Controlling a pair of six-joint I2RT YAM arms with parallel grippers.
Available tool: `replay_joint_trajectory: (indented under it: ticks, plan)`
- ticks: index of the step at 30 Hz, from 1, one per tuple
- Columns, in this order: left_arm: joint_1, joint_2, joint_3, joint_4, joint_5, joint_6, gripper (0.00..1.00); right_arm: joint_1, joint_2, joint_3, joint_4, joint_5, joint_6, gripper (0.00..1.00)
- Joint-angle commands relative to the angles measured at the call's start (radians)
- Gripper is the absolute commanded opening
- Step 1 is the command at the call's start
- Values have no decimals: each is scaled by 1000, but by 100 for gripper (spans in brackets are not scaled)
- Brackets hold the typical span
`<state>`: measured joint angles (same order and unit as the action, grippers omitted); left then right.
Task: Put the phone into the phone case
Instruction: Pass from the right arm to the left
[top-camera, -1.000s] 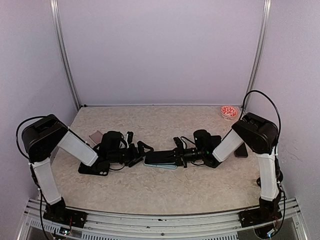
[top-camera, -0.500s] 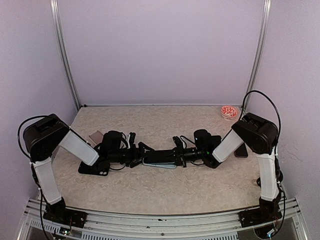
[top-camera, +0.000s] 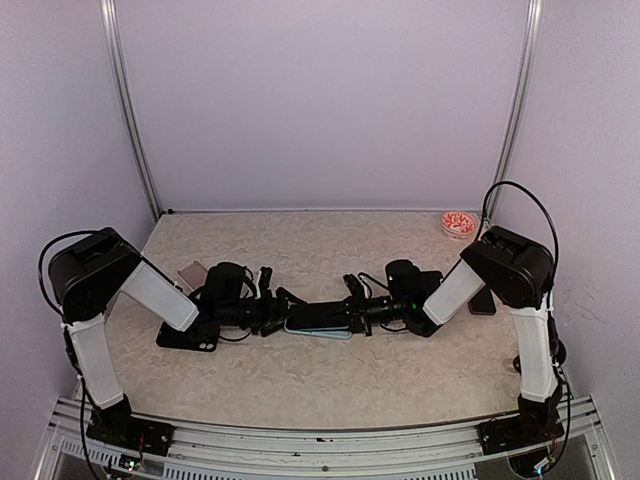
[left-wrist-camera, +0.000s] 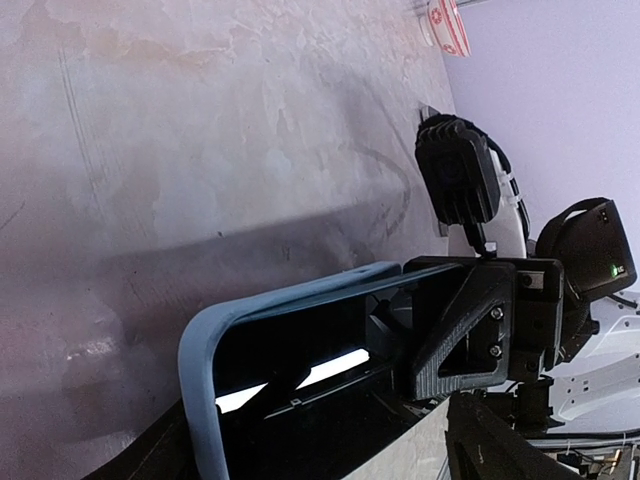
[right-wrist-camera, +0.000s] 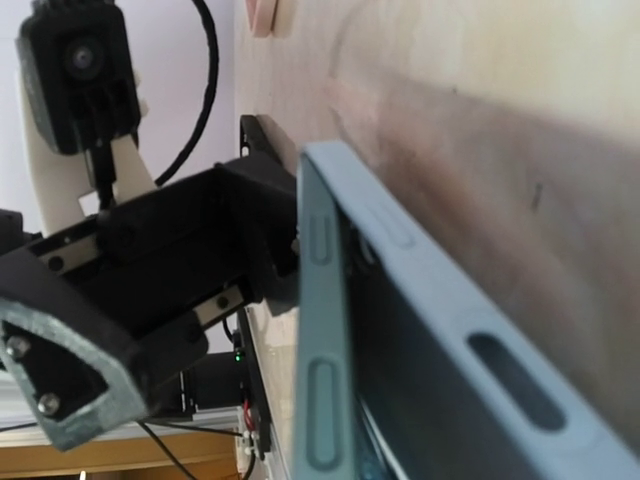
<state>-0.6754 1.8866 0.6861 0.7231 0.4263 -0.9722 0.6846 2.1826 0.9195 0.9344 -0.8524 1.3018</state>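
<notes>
while the right gripper (top-camera: 353, 301) is clamped shut on one end of the blue-grey phone case (left-wrist-camera: 200, 372), the case lies between the two arms near the middle of the table (top-camera: 330, 250), with the dark phone (top-camera: 320, 316) in it. the left gripper (top-camera: 278, 298) stands with its jaws spread at the case's other end.

- pale blue-grey phone case (left-wrist-camera: 196, 372)
- black phone (top-camera: 320, 316)
- beige counter (top-camera: 330, 250), marbled with faint veins
- small dish (top-camera: 458, 223), red-and-white speckled pattern
- pale lilac walls (top-camera: 320, 100)
</notes>
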Motion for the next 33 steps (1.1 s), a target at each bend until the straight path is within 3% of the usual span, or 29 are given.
replay_joint_trajectory:
  ticks: [1,8,21,33]
  plan:
    - [-24,2,10,115,67,-2,78,20,21,24,30,-22,-9,0]
    - [-24,4,-8,192,93,-33,72,20,51,11,178,-50,76,0]
    - [-24,11,-10,237,122,-52,61,21,34,18,118,-43,33,0]
    - [-13,9,-30,266,127,-57,31,23,31,15,87,-42,9,0]
